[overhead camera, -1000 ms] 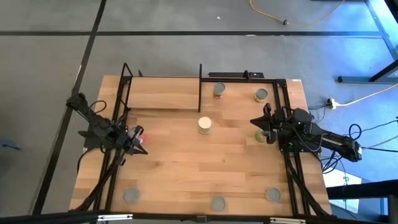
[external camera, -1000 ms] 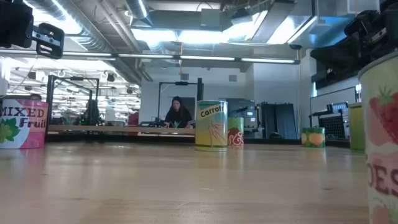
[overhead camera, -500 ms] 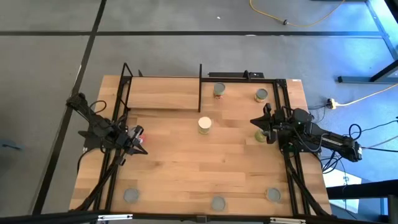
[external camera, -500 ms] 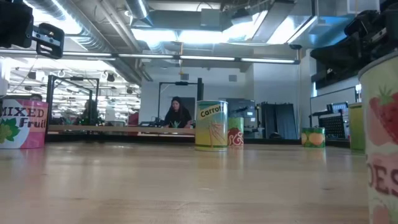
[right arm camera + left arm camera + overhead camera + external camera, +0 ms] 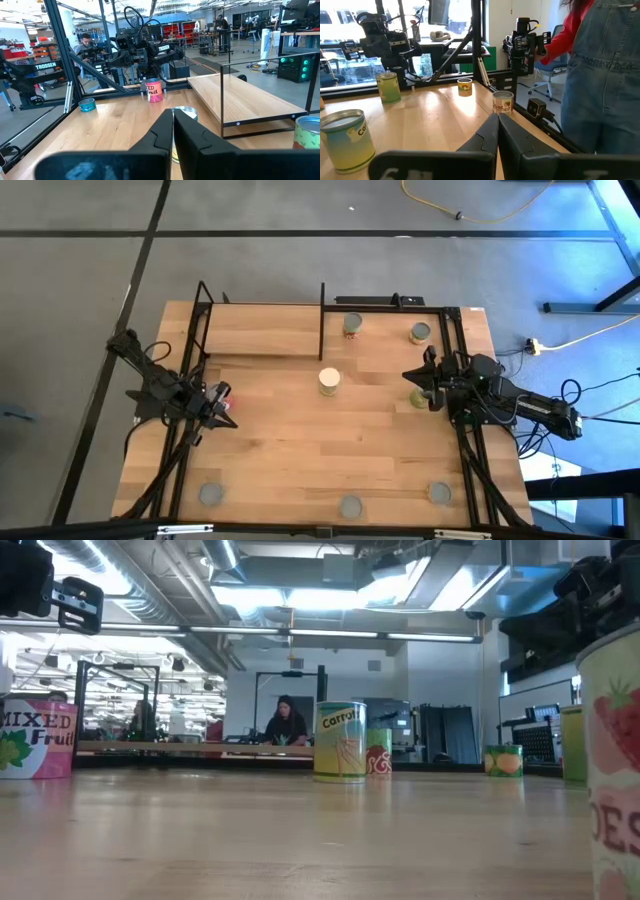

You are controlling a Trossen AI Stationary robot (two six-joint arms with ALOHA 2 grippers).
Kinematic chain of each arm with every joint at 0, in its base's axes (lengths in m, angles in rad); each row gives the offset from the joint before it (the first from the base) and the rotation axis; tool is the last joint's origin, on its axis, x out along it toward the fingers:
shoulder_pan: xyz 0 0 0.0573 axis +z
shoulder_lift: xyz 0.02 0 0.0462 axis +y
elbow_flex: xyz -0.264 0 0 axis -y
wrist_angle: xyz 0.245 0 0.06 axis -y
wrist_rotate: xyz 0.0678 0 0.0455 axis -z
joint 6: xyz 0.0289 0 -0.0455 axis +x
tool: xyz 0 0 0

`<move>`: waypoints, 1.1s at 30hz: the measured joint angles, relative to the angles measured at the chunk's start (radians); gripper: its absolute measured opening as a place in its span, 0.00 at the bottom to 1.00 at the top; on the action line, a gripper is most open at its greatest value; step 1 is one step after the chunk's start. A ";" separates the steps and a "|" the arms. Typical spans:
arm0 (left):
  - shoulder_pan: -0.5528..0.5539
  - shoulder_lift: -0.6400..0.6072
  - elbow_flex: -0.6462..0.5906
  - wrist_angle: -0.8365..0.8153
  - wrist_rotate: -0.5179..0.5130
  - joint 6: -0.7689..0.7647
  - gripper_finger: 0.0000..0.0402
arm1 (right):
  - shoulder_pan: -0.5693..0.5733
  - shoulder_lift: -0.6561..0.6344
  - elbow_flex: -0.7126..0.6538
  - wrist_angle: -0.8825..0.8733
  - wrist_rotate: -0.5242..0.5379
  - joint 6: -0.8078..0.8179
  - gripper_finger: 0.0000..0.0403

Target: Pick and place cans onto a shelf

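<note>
Several cans stand upright on their bases on the wooden tabletop. A cream-topped yellow can [image 5: 329, 380] stands mid-table and also shows in the low view [image 5: 340, 742]. A pink can [image 5: 222, 392] stands by my left gripper [image 5: 230, 418]. A green can [image 5: 418, 398] stands by my right gripper [image 5: 408, 376]. Two cans [image 5: 352, 323] [image 5: 420, 332] stand at the far right. Three [image 5: 210, 495] [image 5: 350, 506] [image 5: 438, 493] stand along the near edge. The shelf [image 5: 260, 330] stands at the far left, with no can on it. Both grippers are shut and empty [image 5: 496, 125] [image 5: 172, 120].
The shelf's thin black uprights [image 5: 321, 320] rise at its corners. Black frame rods run along the table's left [image 5: 185, 430] and right [image 5: 465, 450] sides. A person in a red sleeve and denim [image 5: 600, 75] stands beyond the table's near edge. Bare wood lies mid-table [image 5: 320, 440].
</note>
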 joint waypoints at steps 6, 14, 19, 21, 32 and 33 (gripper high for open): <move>0.000 0.000 0.000 0.000 -0.001 0.004 0.00 | 0.000 0.000 0.000 0.000 0.000 0.000 0.05; 0.000 0.000 0.022 0.039 -0.197 0.019 0.00 | 0.000 0.000 0.000 0.002 0.000 0.073 0.05; 0.000 0.000 0.106 -0.002 -0.311 -0.025 0.00 | 0.000 0.000 0.000 0.056 0.000 0.077 0.05; 0.000 0.000 0.165 -0.053 -0.321 -0.020 0.00 | 0.000 0.000 0.000 0.084 0.000 0.058 0.05; 0.001 0.294 0.569 -0.425 -0.504 -0.087 0.00 | 0.000 0.000 0.044 0.061 0.000 0.004 0.05; 0.001 0.335 0.610 -0.465 -0.528 -0.108 0.00 | 0.000 0.000 0.065 0.043 0.000 0.002 0.05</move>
